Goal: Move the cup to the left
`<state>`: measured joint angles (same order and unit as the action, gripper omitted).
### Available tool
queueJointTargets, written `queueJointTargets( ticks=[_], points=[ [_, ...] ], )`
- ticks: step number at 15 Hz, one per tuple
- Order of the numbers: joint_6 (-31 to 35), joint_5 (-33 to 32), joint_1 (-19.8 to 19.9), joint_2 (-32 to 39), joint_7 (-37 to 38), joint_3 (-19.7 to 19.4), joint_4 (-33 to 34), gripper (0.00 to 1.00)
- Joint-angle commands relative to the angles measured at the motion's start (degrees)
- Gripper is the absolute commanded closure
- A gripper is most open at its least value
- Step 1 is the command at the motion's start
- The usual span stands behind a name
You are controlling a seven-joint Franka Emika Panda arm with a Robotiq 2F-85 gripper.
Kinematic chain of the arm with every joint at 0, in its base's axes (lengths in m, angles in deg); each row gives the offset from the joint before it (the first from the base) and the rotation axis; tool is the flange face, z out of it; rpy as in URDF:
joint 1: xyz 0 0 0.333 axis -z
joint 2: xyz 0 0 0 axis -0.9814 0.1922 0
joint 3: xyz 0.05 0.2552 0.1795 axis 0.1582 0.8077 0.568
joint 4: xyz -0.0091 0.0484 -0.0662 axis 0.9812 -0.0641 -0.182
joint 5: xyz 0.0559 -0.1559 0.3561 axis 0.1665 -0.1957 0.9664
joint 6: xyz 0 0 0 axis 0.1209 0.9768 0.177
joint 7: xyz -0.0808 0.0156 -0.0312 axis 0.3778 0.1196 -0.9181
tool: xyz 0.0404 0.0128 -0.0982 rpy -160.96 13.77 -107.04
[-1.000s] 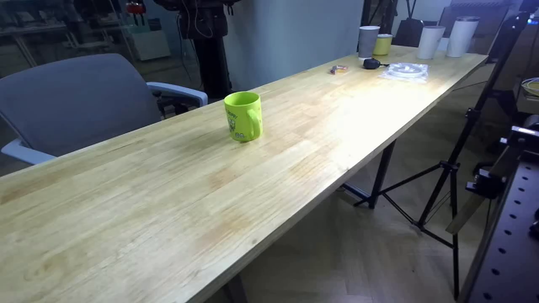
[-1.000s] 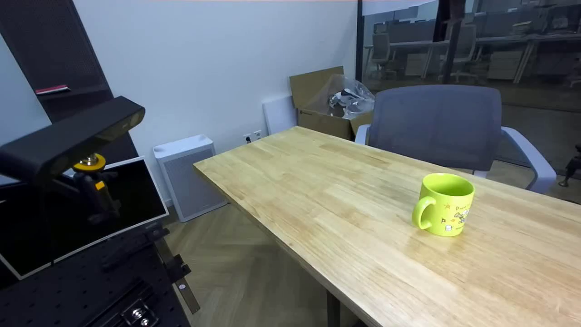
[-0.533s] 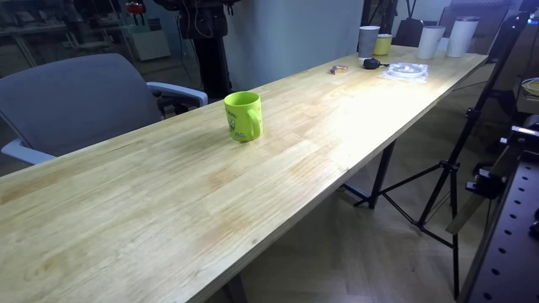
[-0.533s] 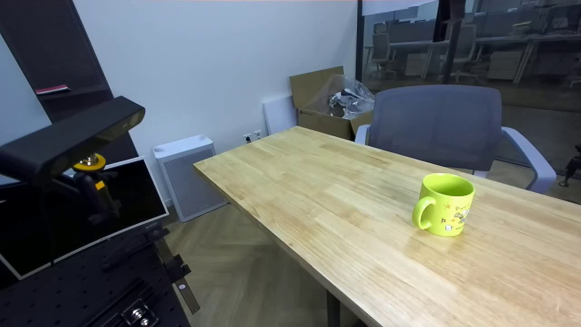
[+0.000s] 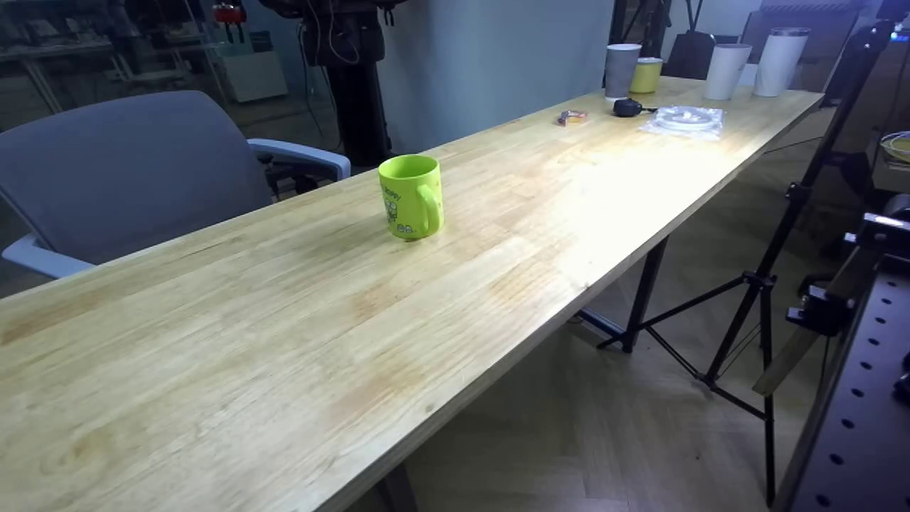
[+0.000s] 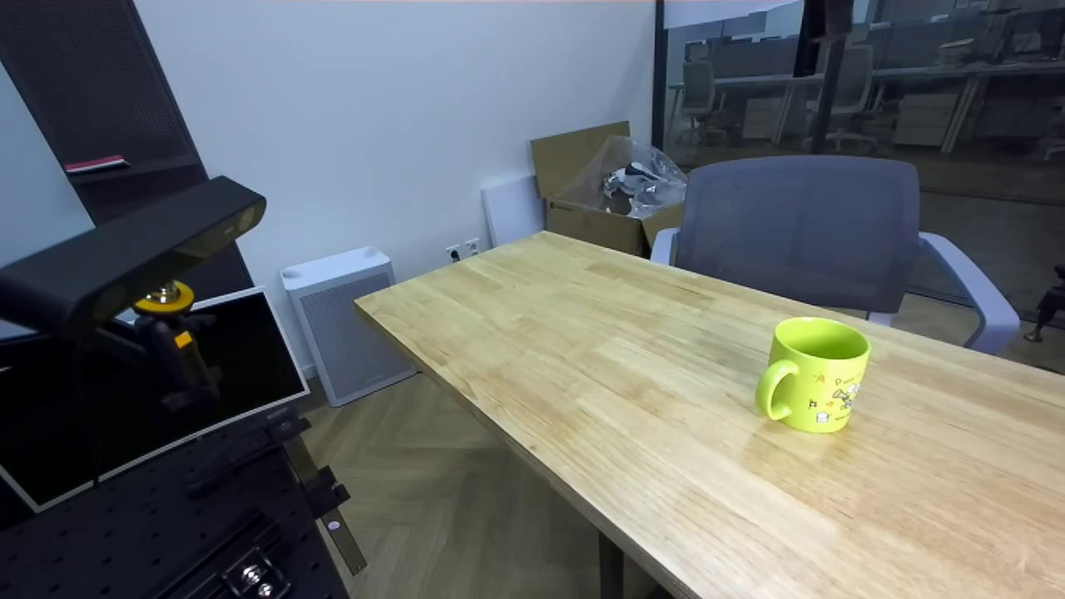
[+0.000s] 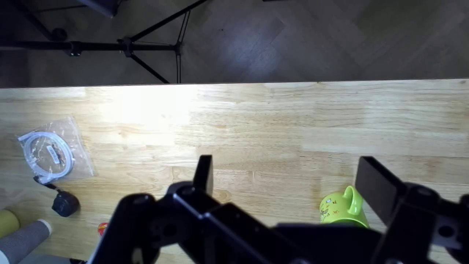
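While my end effector [image 7: 285, 161] hangs above the bench [image 7: 256, 124], its jaws stand wide apart, released and grasping nothing. The cup [image 5: 409, 205], lime green with small figures printed on its side, stands upright on the bench, well apart from my jaws. In both exterior views it sits near the long edge beside the chair [image 5: 128, 167], its handle turned away from that edge. In the wrist view I see it toward the lower right, next to one jaw, partly covered by my own dark parts.

Farther along the bench, in an exterior view, a grey cup [image 5: 621, 72] stands just beside a yellow cup [image 5: 646, 77], and a white cup [image 5: 726, 72] stands near a taller white tumbler [image 5: 780, 64]. On the cup's side of these lie a clear bag [image 7: 77, 146] with a coil of tube [image 7: 68, 156] inside, a black gadget [image 7: 66, 204] with a short tail, and a red item [image 5: 569, 118] too small to make out. A tripod [image 5: 760, 280] stands on the floor [image 5: 590, 434] past the opposite long edge. In an exterior view I also see a box [image 6: 586, 225] near the wall [image 6: 391, 125], behind the bench's far corner.
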<state>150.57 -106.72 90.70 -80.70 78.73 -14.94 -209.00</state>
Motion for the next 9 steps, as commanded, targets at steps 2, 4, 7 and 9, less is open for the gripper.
queueJointTargets(
  ticks=[2,4,7,9],
  points=[
    [-0.26,-0.47,-1.16,-0.01,0.40,-1.04,0.11,0.00],
    [-0.26,-0.47,-1.16,-0.01,0.40,-1.04,0.11,0.00],
    [-0.44,-0.68,-1.12,0.76,0.44,-0.93,0.60,0.00],
    [2.92,1.16,-2.13,2.44,-1.14,-2.03,0.90,0.00]
  ],
)
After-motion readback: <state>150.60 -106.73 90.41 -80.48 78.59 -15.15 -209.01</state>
